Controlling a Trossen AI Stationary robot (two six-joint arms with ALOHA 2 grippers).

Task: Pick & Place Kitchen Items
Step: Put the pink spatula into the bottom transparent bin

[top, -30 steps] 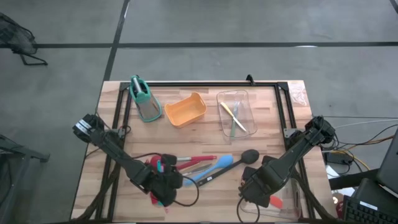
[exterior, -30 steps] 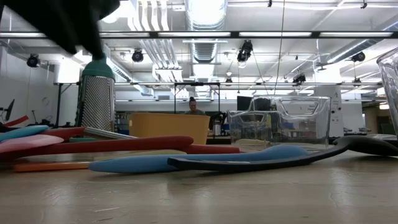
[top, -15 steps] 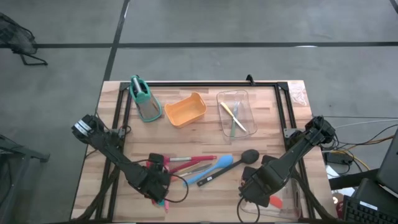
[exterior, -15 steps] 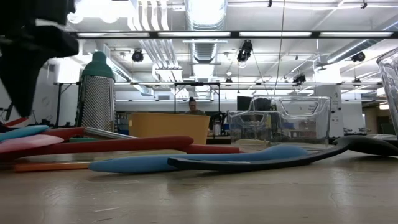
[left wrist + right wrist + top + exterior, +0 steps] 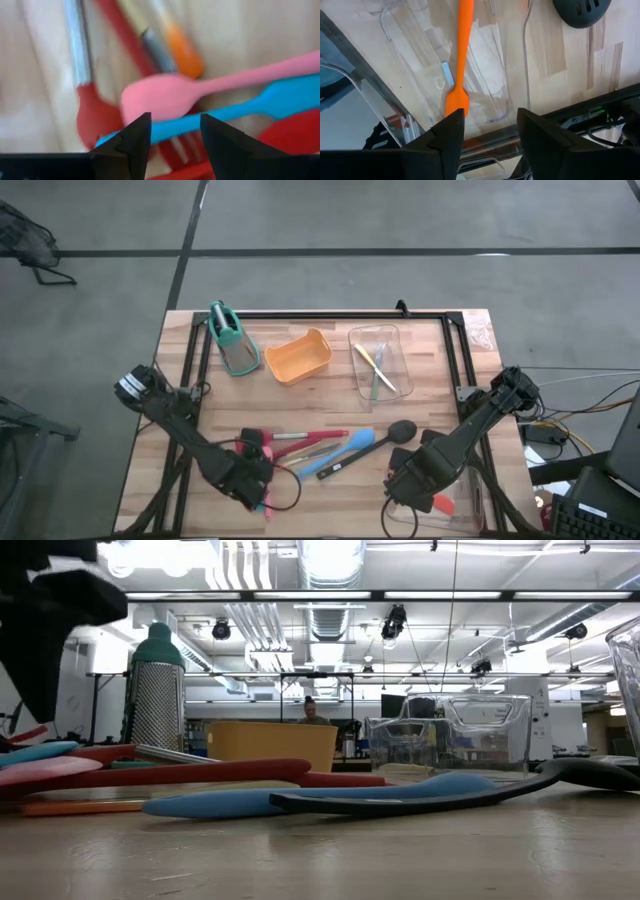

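Right now your left gripper (image 5: pixel 171 137) hangs with its jaws parted and empty over the near-left end of the pile of utensils (image 5: pixel 310 448), which lies in the middle of the table (image 5: pixel 330 390), nearer you than the orange tub (image 5: pixel 298 357). Through the left wrist camera the pink spoon (image 5: pixel 165 100) has its bowl just ahead of the fingertips (image 5: pixel 137 131), with the teal spatula (image 5: pixel 250 107) lying alongside it and red pieces underneath.

Take the pink spoon, since it lies on top. Line the jaws across its neck, where bowl narrows to handle, not over the broad bowl, which I judge would squirm out of a pinch. Keep the fingers clear of the teal spatula, which touches the spoon along one side; a skewed closure would likely drag both. Come straight down and close only when one finger sits on each side of the neck.

Farther from the pile's left end, toward the right arm, lie the blue spatula (image 5: pixel 345 452) and the black ladle (image 5: pixel 385 438); leave them be for now. Beyond the pile, beside the orange tub, the clear tray (image 5: pixel 380 365) already holds a yellow and a green piece.

Your right gripper (image 5: pixel 486 130) waits with jaws apart at the near-right corner, over a second clear tray (image 5: pixel 420 70) holding an orange utensil (image 5: pixel 461 60). It grips nothing, so keep it parked there.
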